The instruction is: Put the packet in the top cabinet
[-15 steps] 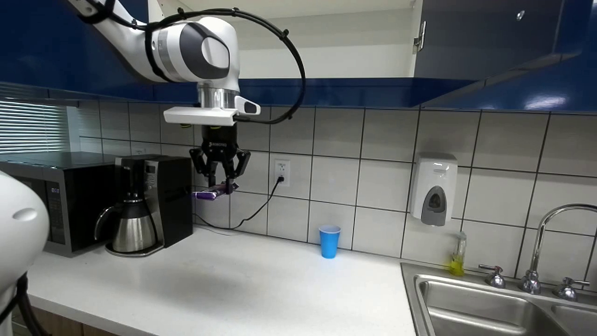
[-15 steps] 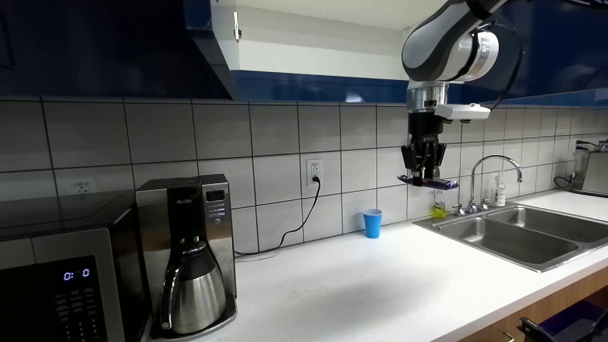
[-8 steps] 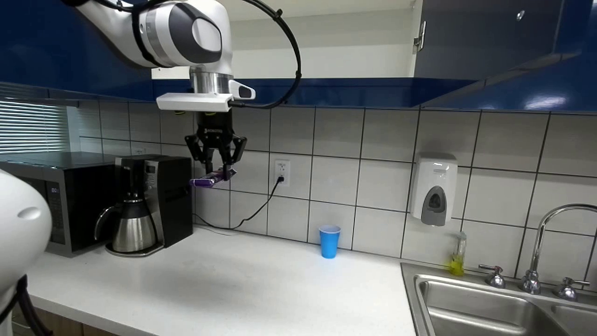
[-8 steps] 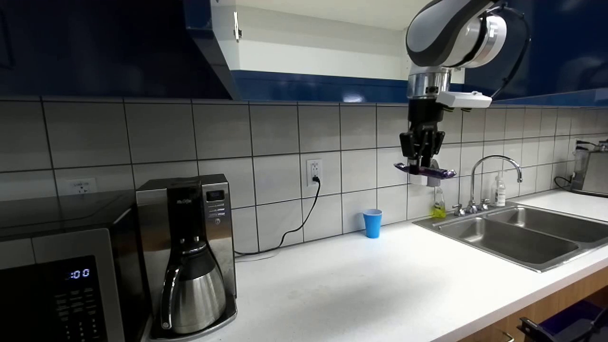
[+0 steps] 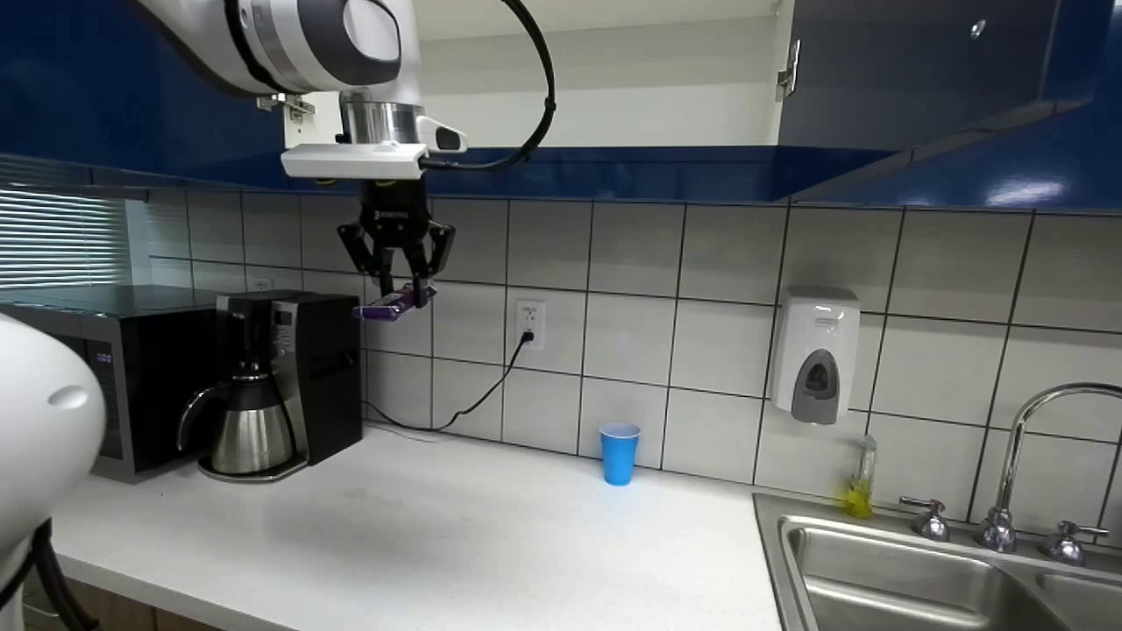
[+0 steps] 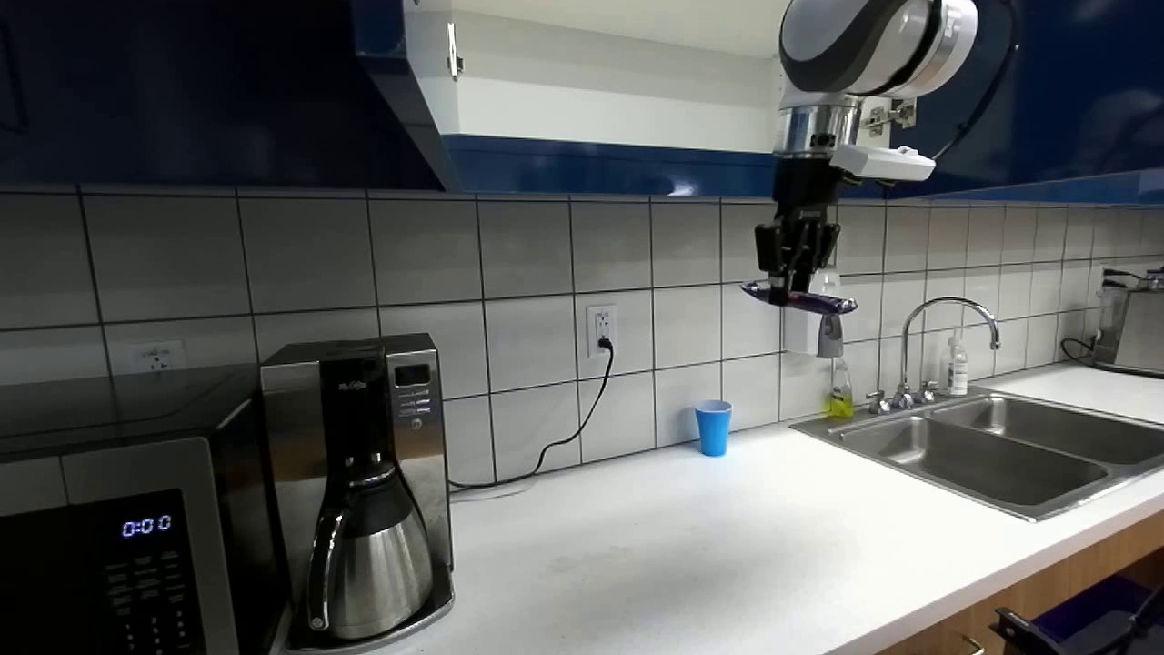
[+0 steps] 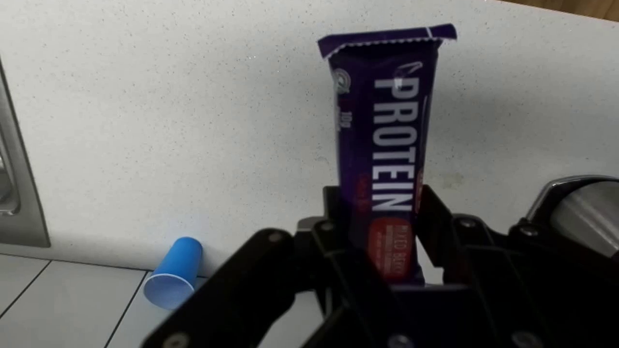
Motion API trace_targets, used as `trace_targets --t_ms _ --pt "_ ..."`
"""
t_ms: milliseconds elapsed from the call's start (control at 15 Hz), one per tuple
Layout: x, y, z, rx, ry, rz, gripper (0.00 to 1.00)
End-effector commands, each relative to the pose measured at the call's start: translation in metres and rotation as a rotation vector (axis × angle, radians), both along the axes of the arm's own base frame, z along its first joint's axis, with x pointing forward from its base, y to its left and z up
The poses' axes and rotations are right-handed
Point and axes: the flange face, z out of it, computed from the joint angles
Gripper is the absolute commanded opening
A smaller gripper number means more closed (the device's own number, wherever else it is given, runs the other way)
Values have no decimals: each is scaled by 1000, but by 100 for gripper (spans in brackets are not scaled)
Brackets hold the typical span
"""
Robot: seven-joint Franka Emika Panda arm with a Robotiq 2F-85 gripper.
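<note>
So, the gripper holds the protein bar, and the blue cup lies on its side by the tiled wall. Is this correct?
Not quite: the blue cup stands upright by the tiled wall, as both exterior views show. The gripper does hold the protein bar.

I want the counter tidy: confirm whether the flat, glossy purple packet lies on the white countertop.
No, the black hand holds the purple packet in the air above the white countertop.

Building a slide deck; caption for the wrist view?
Gripper holding the purple PROTEIN packet above the white counter, blue cup near the wall.
</note>
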Motion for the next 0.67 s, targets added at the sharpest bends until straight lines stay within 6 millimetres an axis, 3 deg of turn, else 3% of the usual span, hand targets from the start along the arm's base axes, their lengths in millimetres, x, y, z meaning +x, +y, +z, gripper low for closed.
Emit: trace_targets --t_ms 0,600 --pt "-8 5 20 -2 -10 16 16" --pt "-5 8 55 -1 -18 9 16"
